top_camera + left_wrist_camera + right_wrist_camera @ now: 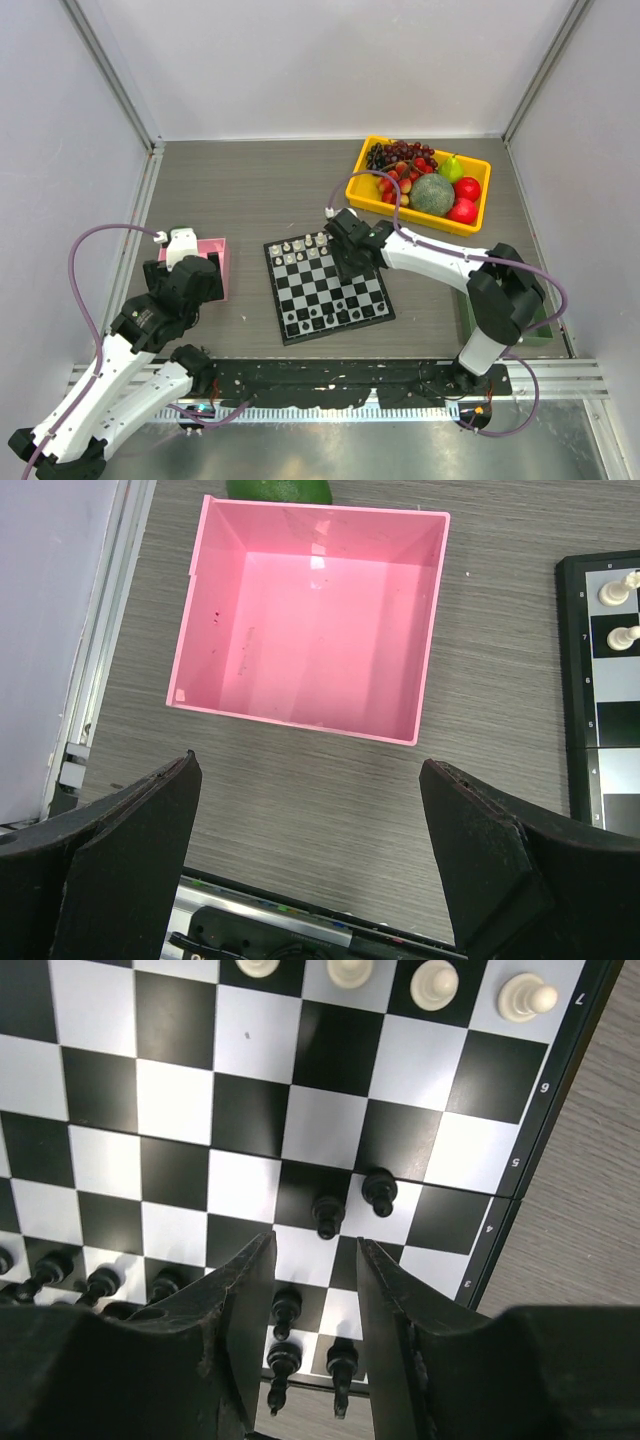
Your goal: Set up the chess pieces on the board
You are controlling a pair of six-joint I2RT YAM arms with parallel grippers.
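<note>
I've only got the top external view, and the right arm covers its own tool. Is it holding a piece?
Observer: No. The right tool stands open, with nothing between its fingers.
Operator: What's just ahead of it?
Observer: Two black pieces stand side by side on the board, just beyond its fingertips.
Operator: Anything in the pink tray?
Observer: Nothing; the pink tray is empty.
</note>
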